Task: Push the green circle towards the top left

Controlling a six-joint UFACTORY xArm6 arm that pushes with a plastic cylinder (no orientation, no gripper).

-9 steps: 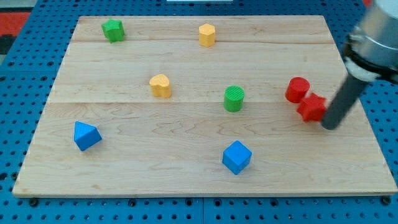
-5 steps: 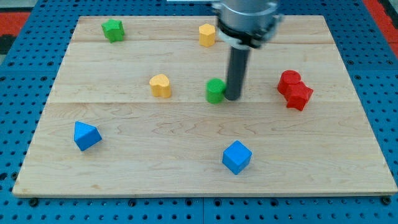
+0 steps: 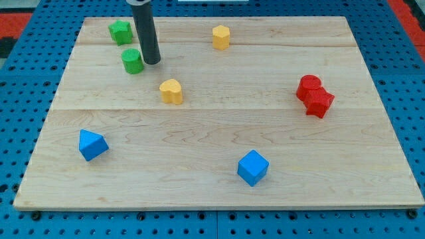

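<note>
The green circle [image 3: 133, 61] is a small green cylinder standing on the wooden board [image 3: 219, 172], at the upper left. My tip [image 3: 152, 62] rests on the board right against the circle's right side. The dark rod rises from there out of the view's top. A green star-shaped block [image 3: 120, 31] lies just above and left of the circle, near the board's top left corner.
A yellow heart block [image 3: 171, 91] lies below and right of my tip. A yellow hexagon block [image 3: 221, 36] sits at the top centre. Two red blocks [image 3: 314, 95] touch each other at the right. A blue block [image 3: 91, 145] lies lower left, a blue cube [image 3: 252, 167] lower centre.
My tip swept from the right edge past the red blocks, nudging them left, then pushed the green circle from the board's centre up and left to near the green star.
</note>
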